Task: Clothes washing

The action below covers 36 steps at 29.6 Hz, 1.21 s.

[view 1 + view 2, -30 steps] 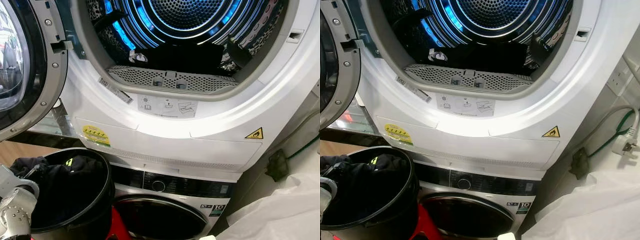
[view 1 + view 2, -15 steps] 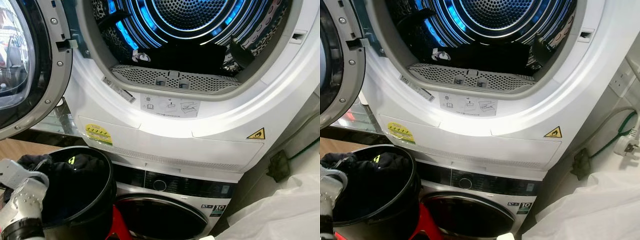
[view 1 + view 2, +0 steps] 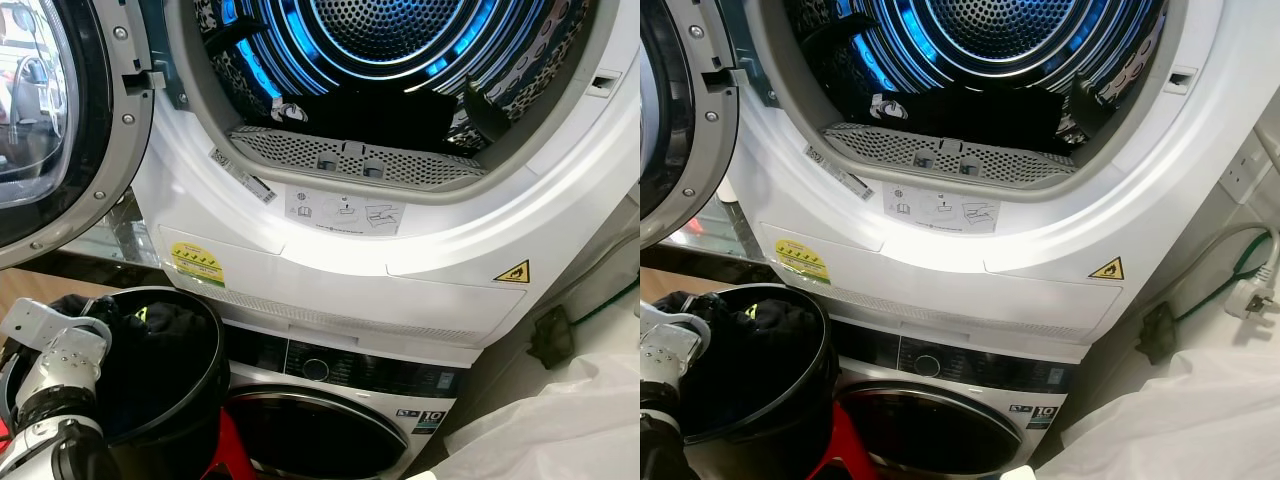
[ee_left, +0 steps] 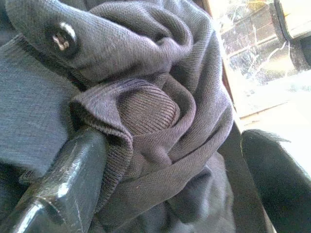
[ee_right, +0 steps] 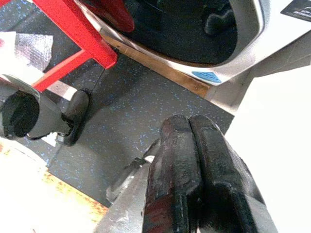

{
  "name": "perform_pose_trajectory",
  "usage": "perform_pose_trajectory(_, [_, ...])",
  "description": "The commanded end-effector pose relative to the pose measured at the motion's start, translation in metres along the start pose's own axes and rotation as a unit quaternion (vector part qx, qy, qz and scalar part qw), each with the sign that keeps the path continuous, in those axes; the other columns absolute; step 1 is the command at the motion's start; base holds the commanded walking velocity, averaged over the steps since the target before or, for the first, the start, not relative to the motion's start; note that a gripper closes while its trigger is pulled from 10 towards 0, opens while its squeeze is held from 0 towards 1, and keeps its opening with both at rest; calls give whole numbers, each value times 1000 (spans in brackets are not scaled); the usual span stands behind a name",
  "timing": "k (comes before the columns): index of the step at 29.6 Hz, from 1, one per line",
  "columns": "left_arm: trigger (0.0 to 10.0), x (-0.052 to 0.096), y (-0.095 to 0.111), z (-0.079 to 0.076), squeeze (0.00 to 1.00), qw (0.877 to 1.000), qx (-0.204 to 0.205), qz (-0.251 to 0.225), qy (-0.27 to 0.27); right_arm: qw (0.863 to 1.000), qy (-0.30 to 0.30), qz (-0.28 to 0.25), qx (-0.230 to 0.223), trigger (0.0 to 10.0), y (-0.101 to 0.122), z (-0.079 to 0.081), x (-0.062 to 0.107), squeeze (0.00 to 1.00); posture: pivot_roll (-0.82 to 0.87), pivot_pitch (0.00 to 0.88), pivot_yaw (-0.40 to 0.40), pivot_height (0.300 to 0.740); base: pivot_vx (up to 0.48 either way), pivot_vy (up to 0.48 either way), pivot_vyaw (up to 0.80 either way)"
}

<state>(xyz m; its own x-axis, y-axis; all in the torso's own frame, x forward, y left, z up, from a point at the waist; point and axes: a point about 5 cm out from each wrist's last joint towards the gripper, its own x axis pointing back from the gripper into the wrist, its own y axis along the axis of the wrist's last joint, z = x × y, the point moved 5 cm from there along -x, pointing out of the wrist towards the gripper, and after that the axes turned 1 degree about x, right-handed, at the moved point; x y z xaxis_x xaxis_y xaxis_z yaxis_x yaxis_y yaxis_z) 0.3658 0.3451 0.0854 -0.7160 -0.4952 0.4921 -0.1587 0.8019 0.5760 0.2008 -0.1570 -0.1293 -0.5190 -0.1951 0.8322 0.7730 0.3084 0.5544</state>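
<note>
Step in hand: dark garment (image 4: 146, 121) was being taken from the black bucket (image 3: 205, 400), judged for loading into the open drum (image 3: 400, 60).
Garment location: heaped in the bucket at 7 o'clock of the drum opening, below the open door (image 3: 60, 130).
Left gripper (image 4: 92, 145): one finger (image 4: 63, 189) was seen pressed into the knit folds; clenching could not be told.
Right gripper (image 5: 194, 145): fingers pressed together, empty, hung over the floor (image 5: 146, 97).
Advice: a full fold should be gathered before lifting, and the bucket rim cleared.
Change: wrist was found lower against the bucket; camera was tilted upward.
</note>
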Motion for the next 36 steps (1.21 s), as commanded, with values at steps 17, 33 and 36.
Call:
perform_pose_trajectory(17, [10000,2,-25,63,0,955,-268,-32,126,1000,3,-4,-4,10000,3,3,-1,0,158,0,-74,740,0,0,0])
perform_pose_trajectory(33, [0,27,39,137,0,907,-316,-139,242,1000,9,-1,-27,10000,-4,20,-3,0,170,0,-18,740,0,0,0])
perform_pose_trajectory(36, [0,30,51,118,0,908,-305,-183,222,1000,6,-3,-27,10000,-2,18,-3,0,166,0,-25,740,0,0,0])
